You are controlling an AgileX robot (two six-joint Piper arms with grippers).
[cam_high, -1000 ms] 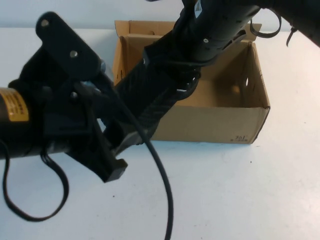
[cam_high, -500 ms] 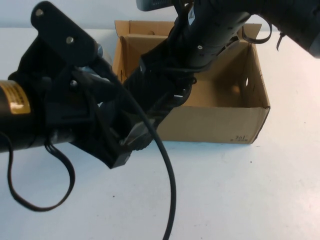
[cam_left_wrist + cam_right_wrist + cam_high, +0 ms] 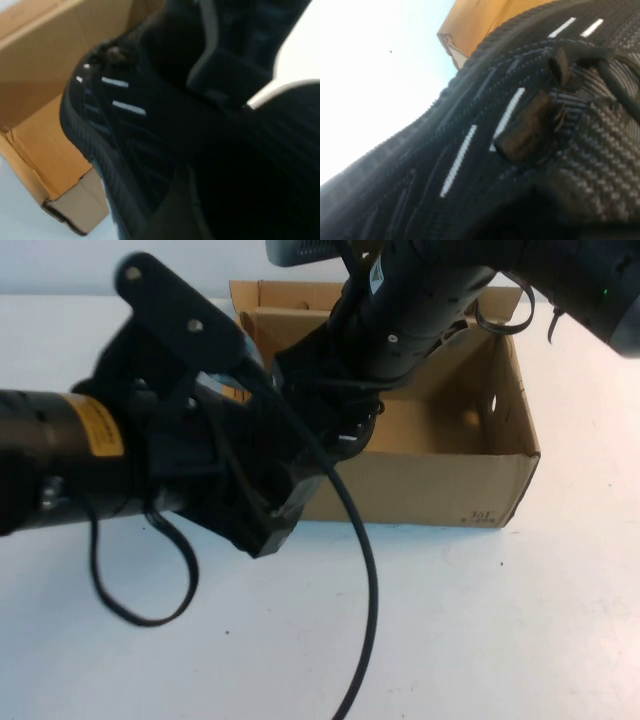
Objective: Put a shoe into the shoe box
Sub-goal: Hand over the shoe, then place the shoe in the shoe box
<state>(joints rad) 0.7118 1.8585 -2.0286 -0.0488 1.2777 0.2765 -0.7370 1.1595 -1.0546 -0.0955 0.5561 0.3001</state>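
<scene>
A black knit shoe (image 3: 318, 390) with white dashes hangs in the air over the near left corner of the open cardboard shoe box (image 3: 430, 485). My right gripper (image 3: 345, 405) reaches down from the upper right and holds the shoe's upper end. My left gripper (image 3: 300, 455) comes in from the left and is open near its lower end; the left wrist hides most of the shoe. The shoe fills the left wrist view (image 3: 130, 145), with the box's corner (image 3: 45, 150) beside it. It fills the right wrist view too (image 3: 485, 150), with a box corner (image 3: 475, 25) behind.
The box stands at the back centre of the white table (image 3: 500, 620), flaps open, its brown floor (image 3: 440, 435) bare on the right. A black cable (image 3: 365, 580) hangs from the left arm over the table's front.
My left arm has swung right and up toward the box. The shoe is now more hidden behind the left wrist. The right arm shifted slightly left.
</scene>
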